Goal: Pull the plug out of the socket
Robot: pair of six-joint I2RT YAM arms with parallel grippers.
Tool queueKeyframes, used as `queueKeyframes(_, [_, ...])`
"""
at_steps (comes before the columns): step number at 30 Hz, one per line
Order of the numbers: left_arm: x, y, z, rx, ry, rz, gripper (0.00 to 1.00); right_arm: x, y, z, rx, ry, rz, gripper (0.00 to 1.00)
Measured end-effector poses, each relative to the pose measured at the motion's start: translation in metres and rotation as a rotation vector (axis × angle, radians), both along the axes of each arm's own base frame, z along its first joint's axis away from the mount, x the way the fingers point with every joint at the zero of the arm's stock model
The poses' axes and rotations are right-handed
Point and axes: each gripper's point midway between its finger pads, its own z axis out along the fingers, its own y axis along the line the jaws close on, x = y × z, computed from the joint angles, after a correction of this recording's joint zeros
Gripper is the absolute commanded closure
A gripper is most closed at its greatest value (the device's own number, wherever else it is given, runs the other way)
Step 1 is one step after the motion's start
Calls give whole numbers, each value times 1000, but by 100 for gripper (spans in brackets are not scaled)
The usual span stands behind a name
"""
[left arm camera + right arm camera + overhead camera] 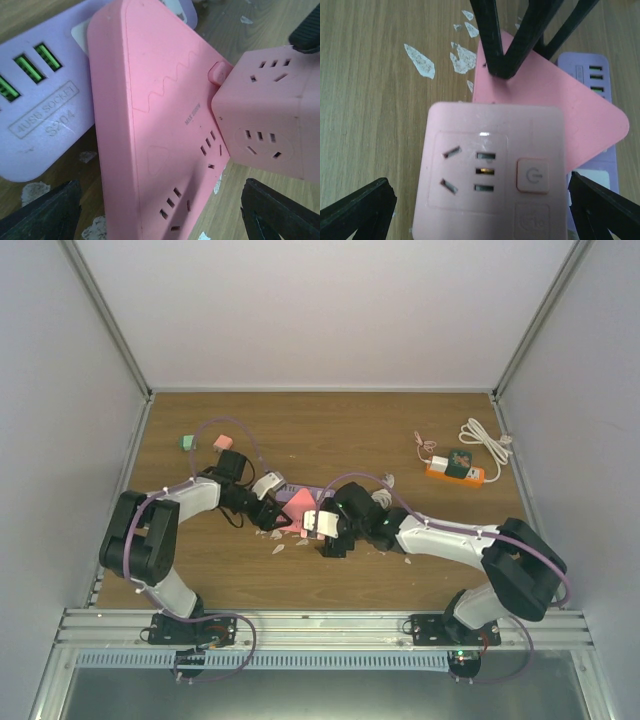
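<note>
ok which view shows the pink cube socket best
The right wrist view: the pink cube socket sits large and face-on, with its outlet holes and power button clear. The left wrist view shows two of its faces at the right edge. In the top view it is small and hard to make out.

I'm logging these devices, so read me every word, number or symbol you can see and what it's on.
"4USB SOCKET": purple power strip
"S204": same strip
"MAX", then blurred figures: pink triangular strip
Power symbol: pink cube button
Too small to read: orange socket
</note>
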Motion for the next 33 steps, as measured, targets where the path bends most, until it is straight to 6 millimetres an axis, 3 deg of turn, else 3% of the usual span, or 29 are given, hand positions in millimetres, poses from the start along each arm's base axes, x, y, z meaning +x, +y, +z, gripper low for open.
queueKeyframes(6, [-3,-4,-12,16,43,-1,13,-1,10,-2,-13,-39,27,17])
queueKeyframes(17, [6,-9,-17,9,67,6,21,5,12,-2,-24,-84,21,32])
queueKeyframes(26, [9,-22,-14,-26,77,-16,36,6,12,-2,-26,-87,14,40])
queueKeyframes(33, [10,-20,-18,-10,94,4,48,5,11,-1,-29,-86,14,49])
